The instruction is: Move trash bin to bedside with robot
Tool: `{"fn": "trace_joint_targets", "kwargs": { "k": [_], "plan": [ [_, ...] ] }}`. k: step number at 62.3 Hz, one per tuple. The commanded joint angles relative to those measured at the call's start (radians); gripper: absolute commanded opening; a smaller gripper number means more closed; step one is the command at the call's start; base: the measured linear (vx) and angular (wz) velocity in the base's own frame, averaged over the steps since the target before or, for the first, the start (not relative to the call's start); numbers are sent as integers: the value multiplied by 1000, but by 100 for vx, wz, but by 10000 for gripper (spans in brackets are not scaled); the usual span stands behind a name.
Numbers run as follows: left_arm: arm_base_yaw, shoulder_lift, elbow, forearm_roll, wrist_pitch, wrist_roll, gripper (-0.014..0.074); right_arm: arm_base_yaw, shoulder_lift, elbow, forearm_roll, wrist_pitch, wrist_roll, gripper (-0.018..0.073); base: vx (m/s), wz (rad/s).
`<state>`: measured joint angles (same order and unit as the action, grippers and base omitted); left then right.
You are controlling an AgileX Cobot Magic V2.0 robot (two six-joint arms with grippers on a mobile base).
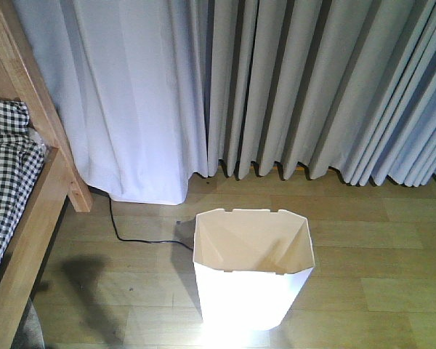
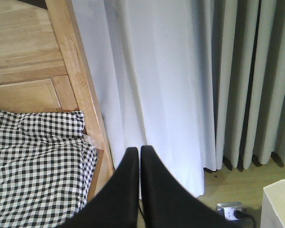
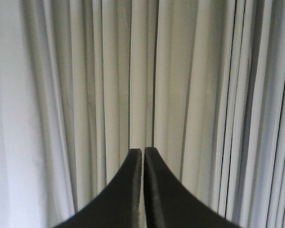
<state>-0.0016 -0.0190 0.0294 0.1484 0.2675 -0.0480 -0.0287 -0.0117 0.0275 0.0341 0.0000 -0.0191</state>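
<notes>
Closest in the left wrist view, the left gripper (image 2: 139,152) shows as two black fingers (image 2: 126,190) pressed together with only a hairline seam between them, holding nothing. The right gripper (image 3: 143,153) looks the same in its own view — black fingers together, tips meeting, nothing between them — and it faces only pleated curtain (image 3: 180,85). In the front-facing view the trash bin (image 1: 251,298) stands upright on the wooden floor (image 1: 378,269) at the lower middle of the picture, its angular rim open upward and its cream inside empty as far as can be seen; its white front wall is washed out by glare near the base. A corner of the same bin shows at the lower right edge of the left wrist view. The bin stands apart from the bed (image 1: 40,211), which runs along the left edge: a light-brown wooden rail and post (image 1: 36,94), with black-and-white checked bedding (image 1: 7,167) lying inside the frame. Bare floor lies between bin and bed. A thin black cable (image 1: 131,236) trails across the floor from near the post toward the back of the bin. In the left wrist view a white power strip (image 2: 230,210) with a black plug lies on the floor beside the curtain hem. Farthest back, pale grey-white curtains (image 1: 276,87) hang in folds down to the floor behind everything.
</notes>
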Motion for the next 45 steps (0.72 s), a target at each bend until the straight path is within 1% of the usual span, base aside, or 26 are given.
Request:
{"fn": "trace_joint_targets", "kwargs": {
  "k": [1, 45],
  "plan": [
    [-6, -10, 29, -1, -74, -8, -6, -5, -12, 18, 1, -72, 0, -11, 0, 0],
    [-6, -10, 29, -1, -74, -8, -6, -5, -12, 18, 1, -72, -2, -11, 0, 0]
  ]
}}
